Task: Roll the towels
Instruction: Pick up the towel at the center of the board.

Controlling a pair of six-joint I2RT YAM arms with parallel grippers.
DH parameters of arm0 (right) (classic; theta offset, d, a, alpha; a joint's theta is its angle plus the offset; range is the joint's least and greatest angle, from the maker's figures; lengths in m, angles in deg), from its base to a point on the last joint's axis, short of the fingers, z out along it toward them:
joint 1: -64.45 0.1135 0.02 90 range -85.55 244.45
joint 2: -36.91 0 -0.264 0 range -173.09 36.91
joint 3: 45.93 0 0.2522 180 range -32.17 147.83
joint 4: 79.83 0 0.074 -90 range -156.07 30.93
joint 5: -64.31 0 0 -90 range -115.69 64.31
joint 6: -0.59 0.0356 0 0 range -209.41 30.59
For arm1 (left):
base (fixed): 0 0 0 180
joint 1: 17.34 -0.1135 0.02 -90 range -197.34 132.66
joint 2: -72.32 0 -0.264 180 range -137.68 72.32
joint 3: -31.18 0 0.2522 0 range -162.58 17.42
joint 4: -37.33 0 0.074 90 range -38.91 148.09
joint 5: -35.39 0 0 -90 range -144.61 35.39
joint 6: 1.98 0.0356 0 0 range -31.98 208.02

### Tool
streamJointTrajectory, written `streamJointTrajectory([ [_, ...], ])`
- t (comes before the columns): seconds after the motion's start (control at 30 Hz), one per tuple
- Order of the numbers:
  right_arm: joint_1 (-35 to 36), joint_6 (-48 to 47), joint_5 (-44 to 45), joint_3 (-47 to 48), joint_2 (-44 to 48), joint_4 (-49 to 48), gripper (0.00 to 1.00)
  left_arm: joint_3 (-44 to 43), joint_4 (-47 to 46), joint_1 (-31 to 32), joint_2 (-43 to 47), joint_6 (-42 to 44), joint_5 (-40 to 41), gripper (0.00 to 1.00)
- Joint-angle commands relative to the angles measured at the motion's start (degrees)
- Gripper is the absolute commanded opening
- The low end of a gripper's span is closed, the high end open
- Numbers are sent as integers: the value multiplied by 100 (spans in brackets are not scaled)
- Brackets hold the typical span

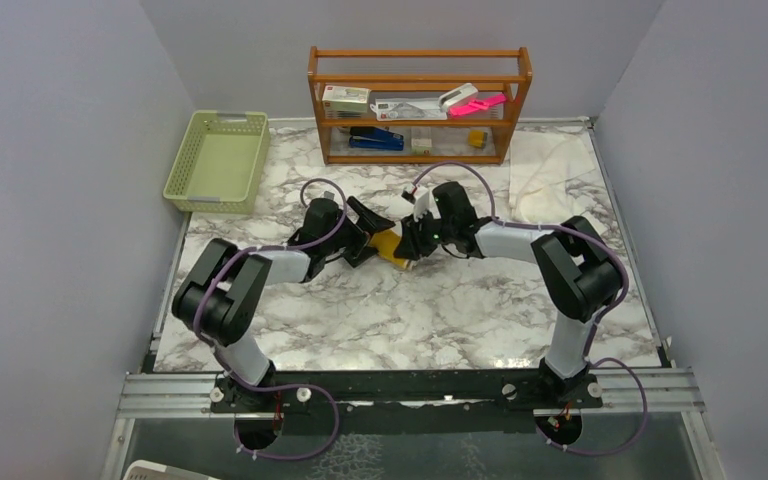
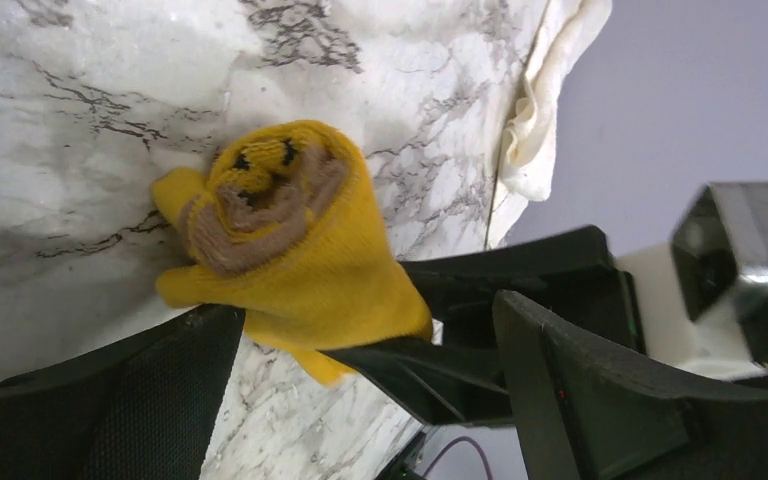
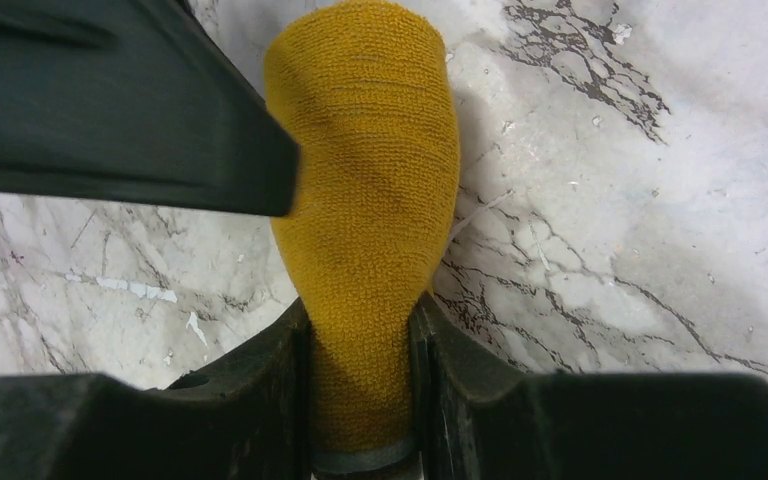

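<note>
While our right pincer [image 3: 360,330] clamps the rolled yellow towel [image 3: 365,180] (long axis toward ten o'clock), our left pincer [image 2: 360,310] gapes wide and empty, the towel at its three o'clock from above.

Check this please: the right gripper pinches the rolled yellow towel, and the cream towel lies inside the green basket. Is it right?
Not quite. The cream towel lies on the table at the far right, outside the green basket; the top view shows it. The rest holds.

Rolled towel [image 2: 290,230] between left tool [image 2: 365,312] and right tool [image 3: 360,335]
</note>
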Motion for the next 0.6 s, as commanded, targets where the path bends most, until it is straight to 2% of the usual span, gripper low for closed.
streamJointTrajectory([
  [0.0,22,-95,-206,-112,275,-186,26,-162,-604,196,-646,-567,19,97],
  [0.17,27,-104,-277,-159,368,-224,26,-29,-829,253,-884,-875,246,91],
  [0.27,34,-79,-374,-195,395,-316,26,57,-936,254,-877,-928,474,83],
  [0.4,62,-68,-415,-231,385,-390,26,113,-1115,253,-876,-960,622,69],
  [0.57,80,-39,-518,-288,388,-508,26,186,-1297,264,-898,-954,749,45],
])
